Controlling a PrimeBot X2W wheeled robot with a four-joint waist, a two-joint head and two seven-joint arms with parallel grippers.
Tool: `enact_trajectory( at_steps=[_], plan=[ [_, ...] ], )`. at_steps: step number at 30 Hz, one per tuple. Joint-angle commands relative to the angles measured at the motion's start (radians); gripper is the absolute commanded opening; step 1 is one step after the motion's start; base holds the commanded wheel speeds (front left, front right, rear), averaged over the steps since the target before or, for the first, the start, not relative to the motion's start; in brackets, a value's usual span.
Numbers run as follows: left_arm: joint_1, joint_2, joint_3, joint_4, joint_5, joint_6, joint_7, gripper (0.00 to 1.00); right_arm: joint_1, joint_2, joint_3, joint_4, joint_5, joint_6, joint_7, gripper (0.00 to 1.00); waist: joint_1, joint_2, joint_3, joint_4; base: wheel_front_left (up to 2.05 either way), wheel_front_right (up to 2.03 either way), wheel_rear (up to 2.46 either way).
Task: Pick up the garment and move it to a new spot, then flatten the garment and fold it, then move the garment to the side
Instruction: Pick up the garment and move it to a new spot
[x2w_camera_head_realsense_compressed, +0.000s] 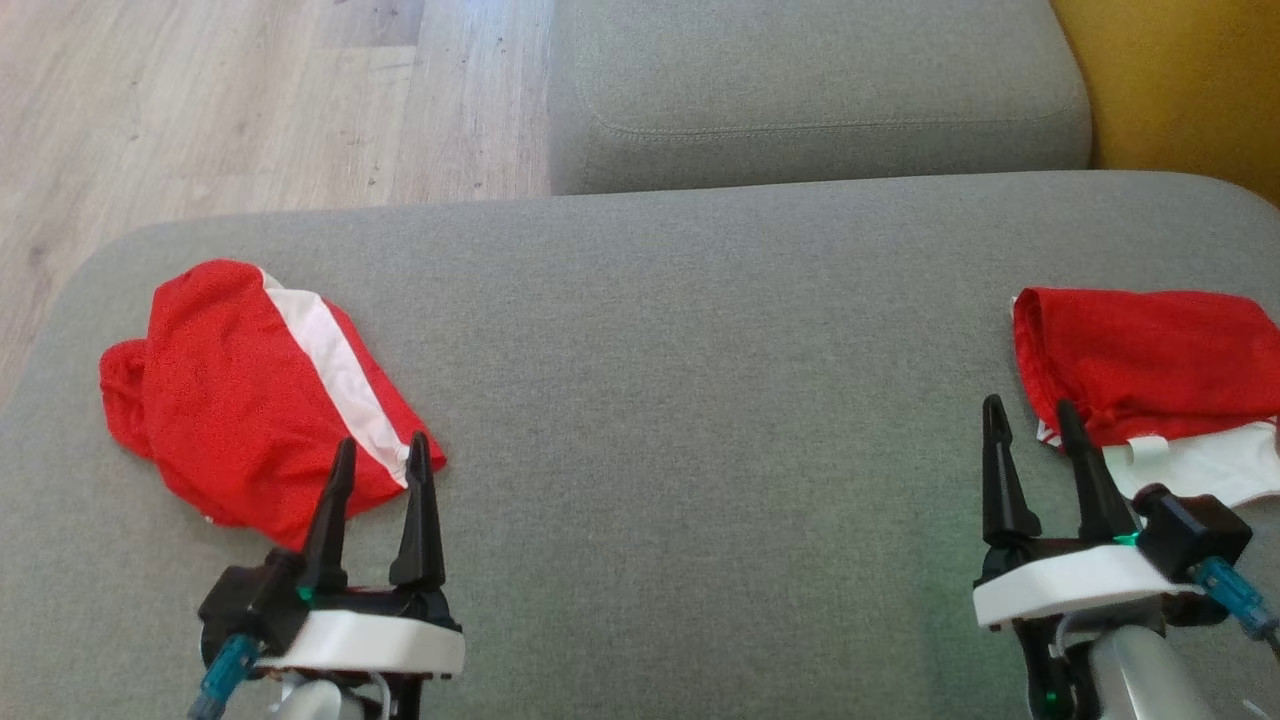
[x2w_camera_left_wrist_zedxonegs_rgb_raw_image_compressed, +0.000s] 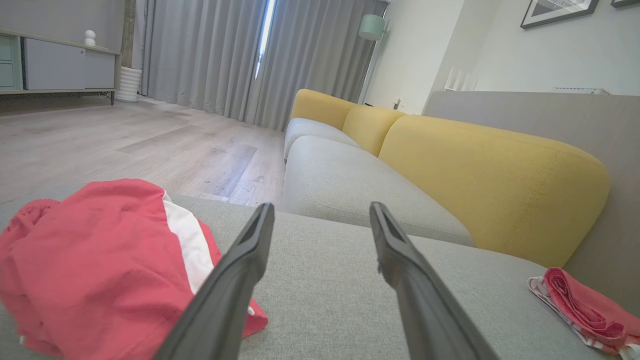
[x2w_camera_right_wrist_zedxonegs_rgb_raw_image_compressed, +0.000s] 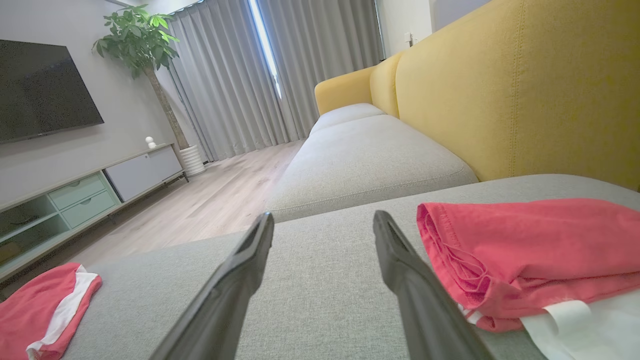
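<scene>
Both grippers sit at the near edge of the head view, fingers pointing away across the seat. The left gripper (x2w_camera_head_realsense_compressed: 382, 445) has its jaws spread wide and holds nothing. Its fingertips lie at the near right corner of the crumpled garment (x2w_camera_head_realsense_compressed: 240, 400), a red piece with a white stripe. Contact with the cloth cannot be confirmed. The right gripper (x2w_camera_head_realsense_compressed: 1030, 405) is likewise spread wide and empty, just beside the folded garment (x2w_camera_head_realsense_compressed: 1150, 360).

Placement, as judged from the task:
- The crumpled garment lies bunched at the left end of the seat, near its rounded edge. It appears to be the piece awaiting pickup.
- The folded garment rests at the far right end on a white cloth (x2w_camera_head_realsense_compressed: 1210, 465). Its layered edges suggest a finished item set aside.
- The broad centre of the seat between the two pieces would serve as the flattening area.
- Wide jaws held low near the cloth suit a pinch at a hem.

Surface: the grey seat cushion (x2w_camera_head_realsense_compressed: 700, 400) is woven fabric, soft and slightly yielding, so cloth will likely drag rather than slide. A second grey cushion (x2w_camera_head_realsense_compressed: 800, 90) adjoins it beyond a seam, with the yellow backrest (x2w_camera_head_realsense_compressed: 1180, 80) on the right.

Room: pale wood floor (x2w_camera_head_realsense_compressed: 250, 100), grey curtains (x2w_camera_left_wrist_zedxonegs_rgb_raw_image_compressed: 210, 50), a wall television (x2w_camera_right_wrist_zedxonegs_rgb_raw_image_compressed: 40, 85), a potted plant (x2w_camera_right_wrist_zedxonegs_rgb_raw_image_compressed: 140, 35) and a low cabinet (x2w_camera_right_wrist_zedxonegs_rgb_raw_image_compressed: 90, 190).
</scene>
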Motion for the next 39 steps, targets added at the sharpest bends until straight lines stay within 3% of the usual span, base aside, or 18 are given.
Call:
enact_trajectory(
  at_steps=[1,14,39],
  plan=[
    [-0.033,0.005,0.026,-0.028,-0.006,0.004,-0.008,1.0,-0.042,-0.004,0.028,-0.027,-0.006,-0.001,-0.013,1.0,0.0,0.0,-0.001,0.001,0.0,0.0,0.0],
    [-0.038,0.005,0.026,-0.026,-0.002,0.006,-0.008,1.0,-0.034,-0.004,0.044,-0.029,0.0,-0.001,-0.014,1.0,0.0,0.0,-0.003,0.027,0.0,0.0,0.0],
    [-0.033,0.005,0.113,0.001,0.057,0.004,-0.008,1.0,-0.003,-0.004,0.193,0.006,0.034,-0.001,-0.014,1.0,0.0,0.0,0.001,0.297,0.0,0.0,0.0]
  ],
)
